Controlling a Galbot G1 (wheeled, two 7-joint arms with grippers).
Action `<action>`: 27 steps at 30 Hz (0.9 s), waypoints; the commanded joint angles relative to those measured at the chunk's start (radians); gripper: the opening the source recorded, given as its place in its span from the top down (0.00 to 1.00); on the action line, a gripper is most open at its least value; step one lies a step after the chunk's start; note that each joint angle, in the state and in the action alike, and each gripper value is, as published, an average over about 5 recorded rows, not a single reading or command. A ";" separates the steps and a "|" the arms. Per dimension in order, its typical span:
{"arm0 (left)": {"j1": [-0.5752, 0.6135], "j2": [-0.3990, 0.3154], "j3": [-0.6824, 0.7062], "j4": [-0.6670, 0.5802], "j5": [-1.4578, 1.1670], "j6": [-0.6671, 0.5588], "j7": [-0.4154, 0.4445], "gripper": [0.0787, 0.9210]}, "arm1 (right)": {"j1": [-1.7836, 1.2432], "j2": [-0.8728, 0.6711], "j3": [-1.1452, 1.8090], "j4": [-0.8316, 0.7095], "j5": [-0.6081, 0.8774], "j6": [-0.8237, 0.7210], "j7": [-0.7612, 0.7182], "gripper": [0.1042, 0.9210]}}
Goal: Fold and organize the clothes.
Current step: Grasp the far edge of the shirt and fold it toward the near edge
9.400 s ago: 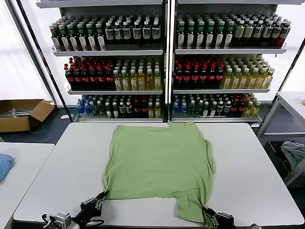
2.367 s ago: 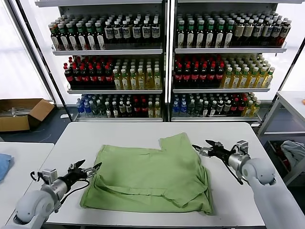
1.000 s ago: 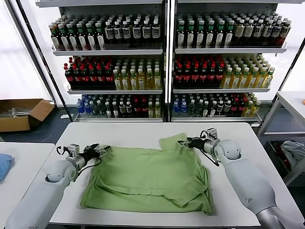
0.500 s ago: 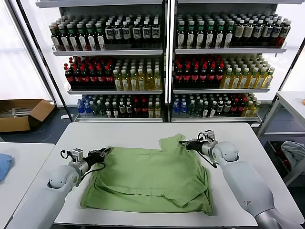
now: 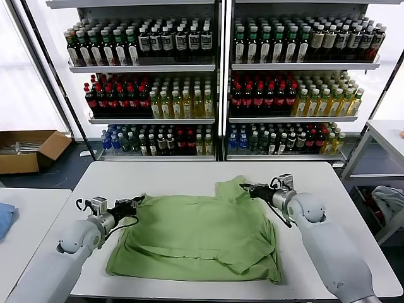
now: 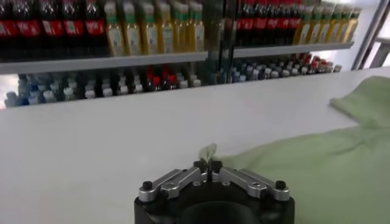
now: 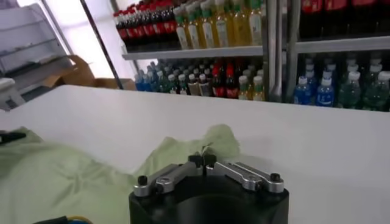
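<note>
A light green shirt [image 5: 196, 237] lies half folded on the white table [image 5: 170, 173], plain side up, its near part doubled over. My left gripper [image 5: 137, 201] is shut on the shirt's far left corner [image 6: 208, 150]. On the other side, my right gripper [image 5: 243, 187] is shut on the shirt's far right edge [image 7: 207, 141], where a flap of cloth stands up. Both hold the fabric just above the tabletop. The collar and chest print are hidden.
Behind the table stand glass-fronted coolers [image 5: 218, 82] full of bottles. A cardboard box [image 5: 28, 150] sits on the floor at the left. A blue cloth [image 5: 5, 219] lies on a side table, and a pale bundle [image 5: 390, 202] sits at the right.
Both grippers have closed on the shirt's far corners. Since then both have lifted a little.
</note>
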 commanded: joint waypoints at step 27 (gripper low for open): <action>0.631 0.070 -0.384 -0.427 0.014 -0.010 0.051 0.98 | -0.935 -0.023 0.455 0.748 -0.073 0.047 -0.016 1.00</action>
